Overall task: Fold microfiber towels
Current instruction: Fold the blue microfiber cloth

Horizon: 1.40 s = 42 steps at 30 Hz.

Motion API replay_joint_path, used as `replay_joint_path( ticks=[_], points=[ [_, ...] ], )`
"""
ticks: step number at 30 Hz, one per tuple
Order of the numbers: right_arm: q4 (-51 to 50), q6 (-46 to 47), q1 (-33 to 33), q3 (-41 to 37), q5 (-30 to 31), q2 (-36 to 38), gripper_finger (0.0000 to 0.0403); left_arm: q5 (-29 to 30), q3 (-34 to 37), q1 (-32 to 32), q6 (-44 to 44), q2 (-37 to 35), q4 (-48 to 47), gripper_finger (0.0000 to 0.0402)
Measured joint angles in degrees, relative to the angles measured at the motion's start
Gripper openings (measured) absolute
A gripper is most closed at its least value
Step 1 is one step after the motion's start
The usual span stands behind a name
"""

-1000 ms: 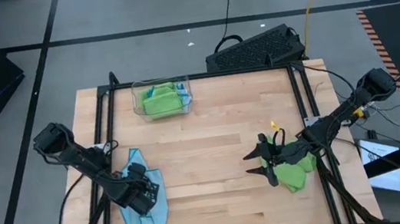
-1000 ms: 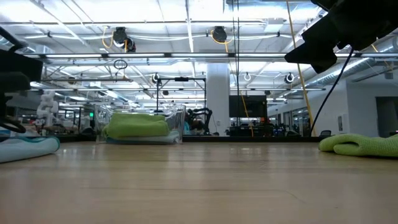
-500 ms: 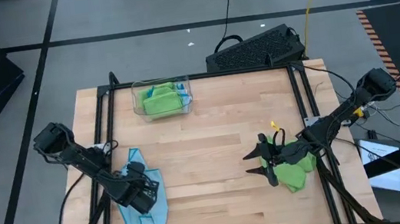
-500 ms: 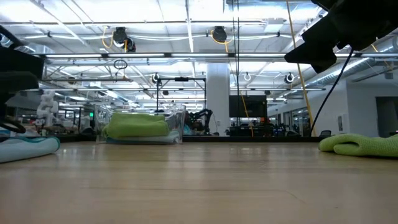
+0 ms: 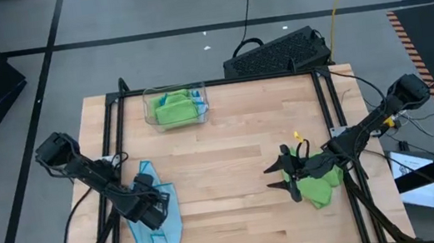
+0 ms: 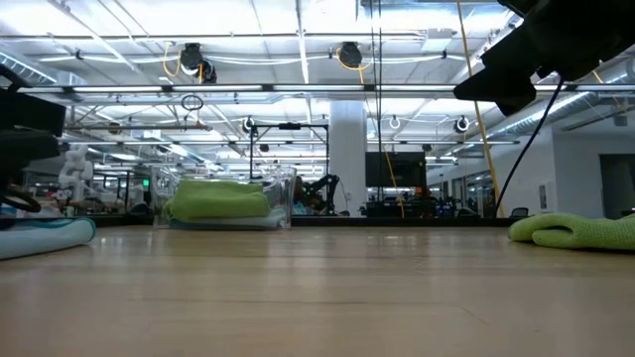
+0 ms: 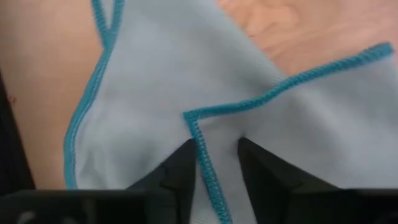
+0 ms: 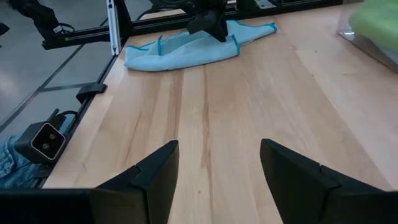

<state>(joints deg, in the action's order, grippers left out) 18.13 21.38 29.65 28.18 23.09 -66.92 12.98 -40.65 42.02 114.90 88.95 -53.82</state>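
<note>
- The pale wooden worktop (image 5: 229, 149) with its black frame carries all the cloths.
- A light blue microfiber towel (image 5: 157, 230) with a darker teal stitched hem lies rumpled near the front left of the worktop; the right wrist view shows it as a long heap (image 8: 186, 46).
- A lime green microfiber towel (image 5: 325, 187) lies bunched at the front right, under the right arm; the low view shows it as a flat heap (image 6: 580, 232).
- A clear plastic tray (image 5: 149, 114) at the back left holds more folded lime green cloths (image 5: 175, 108).
- The left claw (image 5: 154, 205) sits down on the blue towel. In the left wrist view its two dark fingers (image 7: 181, 175) stand slightly apart on either side of a raised teal hem (image 7: 205, 165); whether they pinch it I cannot tell.
- The right claw (image 5: 273, 176) hangs released over bare wood, just beside the green towel, fingers (image 8: 155, 177) partly open and holding nothing.
</note>
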Motion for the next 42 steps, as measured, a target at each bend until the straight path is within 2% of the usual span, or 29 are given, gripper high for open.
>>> replay_joint_path(
  ticks=[4, 6, 11, 17, 21, 36, 42],
  points=[
    [-0.2, -0.5, 0.0, 0.0, 2.2, 0.0, 0.0217, 0.0, -0.8, 0.0, -2.7, 0.2, -0.8, 0.0039],
    [-0.4, -1.1, 0.0, 0.0, 2.8, 0.0, 0.0217, -0.3, -1.4, 0.0, -3.0, 0.2, -2.5, 0.0013],
    [-0.9, -2.7, 0.0, 0.0, 5.3, 0.0, 0.0217, -0.3, -3.9, 0.0, -3.7, 0.3, -5.4, 0.001],
    [1.7, -3.0, 0.0, 0.0, 5.3, 0.0, 0.0217, 2.7, -8.0, 0.0, -3.6, 0.2, -10.5, 0.0007],
    [2.2, -3.8, 0.0, 0.0, 5.3, 0.0, 0.0217, 2.6, -9.6, -0.6, -2.8, 0.2, -12.8, 0.0005],
    [2.2, -4.7, 0.0, 0.0, 5.2, 0.0, 0.0217, 2.6, -9.9, -3.6, -6.2, 0.2, -11.9, 0.0004],
    [2.2, -4.7, 0.0, 0.0, 5.2, 0.0, 0.0217, 2.7, -12.7, -6.6, -11.0, 0.2, -12.5, 0.0003]
  ],
)
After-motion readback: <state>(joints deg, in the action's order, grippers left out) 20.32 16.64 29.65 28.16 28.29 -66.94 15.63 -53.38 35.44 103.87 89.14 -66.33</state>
